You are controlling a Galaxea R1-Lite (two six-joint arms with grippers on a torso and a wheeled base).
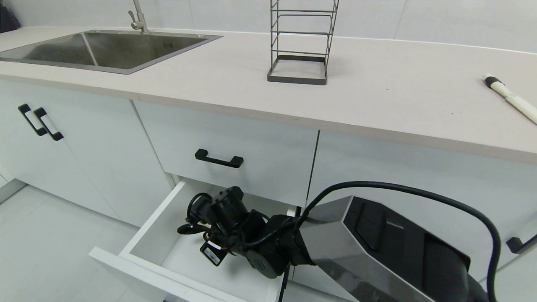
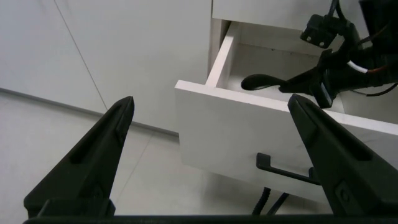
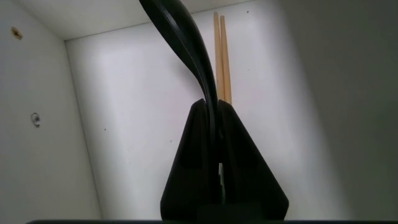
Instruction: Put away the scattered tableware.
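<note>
My right hand (image 1: 200,230) is clenched on a black spoon (image 1: 184,229), holding it over the open drawer (image 1: 110,255). Its long axis runs out from my fingers toward what I take for the drawer's left wall, alongside the chopsticks (image 3: 221,56) lying on the floor below. It is glossy and slim, with a small oval bowl. My left hand (image 2: 211,102) hangs released outside the drawer front.
</note>
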